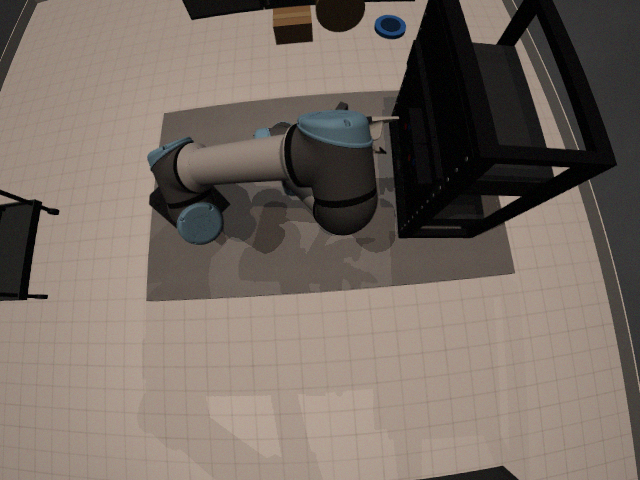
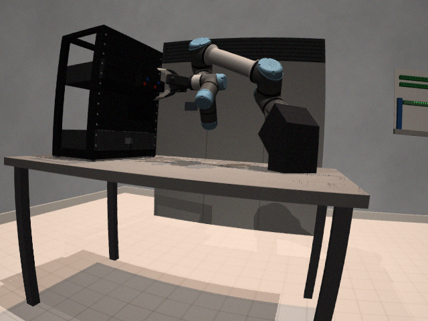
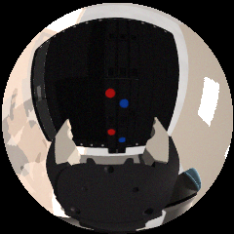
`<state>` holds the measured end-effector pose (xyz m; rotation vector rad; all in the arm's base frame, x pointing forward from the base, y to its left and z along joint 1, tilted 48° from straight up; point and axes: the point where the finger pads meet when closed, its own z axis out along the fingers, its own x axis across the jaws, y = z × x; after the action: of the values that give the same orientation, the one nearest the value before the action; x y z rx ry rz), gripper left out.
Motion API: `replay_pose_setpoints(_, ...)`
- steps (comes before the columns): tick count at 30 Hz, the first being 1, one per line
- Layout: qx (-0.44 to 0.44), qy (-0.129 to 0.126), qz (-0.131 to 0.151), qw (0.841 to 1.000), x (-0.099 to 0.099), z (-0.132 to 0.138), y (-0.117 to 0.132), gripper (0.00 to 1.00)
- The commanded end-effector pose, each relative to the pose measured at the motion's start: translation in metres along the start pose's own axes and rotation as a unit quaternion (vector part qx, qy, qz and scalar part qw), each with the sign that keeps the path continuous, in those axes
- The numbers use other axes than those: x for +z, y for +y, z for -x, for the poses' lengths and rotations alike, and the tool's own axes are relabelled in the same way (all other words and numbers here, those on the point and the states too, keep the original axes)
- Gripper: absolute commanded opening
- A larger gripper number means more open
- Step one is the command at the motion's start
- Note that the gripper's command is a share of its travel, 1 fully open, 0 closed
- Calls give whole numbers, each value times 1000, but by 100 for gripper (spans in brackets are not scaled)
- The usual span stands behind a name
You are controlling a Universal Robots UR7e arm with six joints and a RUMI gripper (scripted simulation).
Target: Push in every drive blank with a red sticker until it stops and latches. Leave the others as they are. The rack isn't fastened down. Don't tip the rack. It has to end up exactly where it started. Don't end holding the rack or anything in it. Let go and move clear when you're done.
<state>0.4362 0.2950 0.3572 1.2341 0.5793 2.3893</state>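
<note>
A black open-frame rack (image 2: 107,93) stands at the left end of the table; it also shows in the overhead view (image 1: 465,134). Its dark front holds drive blanks marked with round stickers. In the wrist view I see two red stickers (image 3: 110,93) (image 3: 111,132) and two blue stickers (image 3: 124,102) (image 3: 122,139). In the side view red dots (image 2: 144,83) (image 2: 154,86) and blue dots (image 2: 147,78) (image 2: 158,82) show on the rack front. My gripper (image 2: 159,83) is open and empty, right at the rack front by the stickers; it also shows in the wrist view (image 3: 113,131), its fingers spread either side of the lower stickers.
The arm's black base block (image 2: 290,138) sits at the table's right end. A lower panel (image 2: 126,140) closes the rack's bottom bay. On the floor far off lie a cardboard box (image 1: 292,24), a dark round object (image 1: 339,13) and a blue ring (image 1: 389,25).
</note>
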Motion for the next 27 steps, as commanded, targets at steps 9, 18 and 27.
replay_pose_setpoints(9, 0, 0, 0, 1000, 0, -1, 0, 100)
replay_pose_setpoints(18, 0, 0, 0, 1000, 0, -1, 1, 100)
replay_pose_setpoints(27, 0, 0, 0, 1000, 0, -1, 15, 100)
